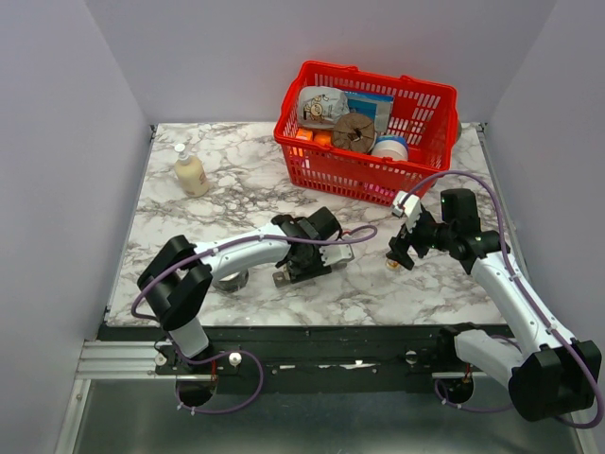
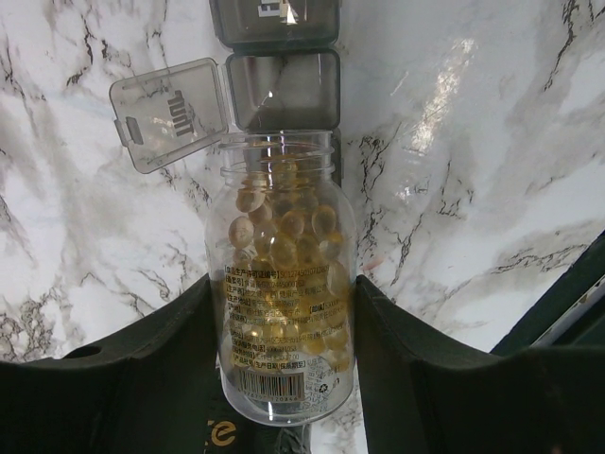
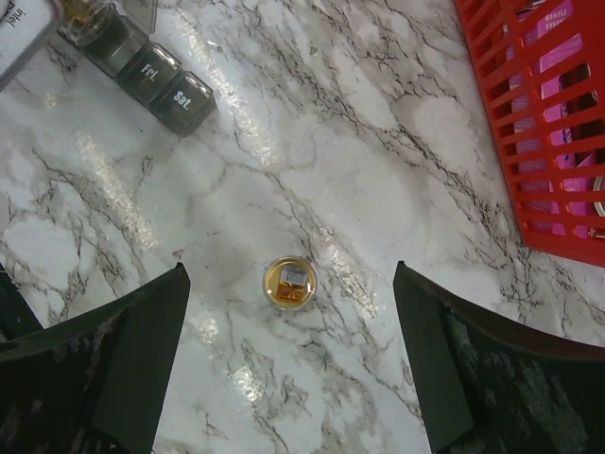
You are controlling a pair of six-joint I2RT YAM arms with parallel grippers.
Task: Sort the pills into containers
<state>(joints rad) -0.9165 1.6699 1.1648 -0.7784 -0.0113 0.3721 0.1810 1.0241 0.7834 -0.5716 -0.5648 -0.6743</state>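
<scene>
Pills (image 2: 284,236), yellow-tan softgels, sit in a clear bottle (image 2: 282,369) that is roughly half full, label side up. Left gripper (image 2: 284,288) is clamped on the bottle, one finger on each side. The uncapped mouth points at the pill organiser (image 2: 284,90), right at the edge of a compartment whose lid (image 2: 170,113) is flipped open to the left. Can't tell what's in that compartment. The next compartment up is closed. Right gripper (image 3: 290,268) is spread wide, holding nothing, above a small gold cap (image 3: 288,282) lying alone on the marble table (image 3: 378,170). The organiser's Fri and Sat cells are closed. Red basket (image 1: 364,175) at the back holds packets, a brown disc and a white tub. Pump bottle (image 1: 190,173) stands back left.
</scene>
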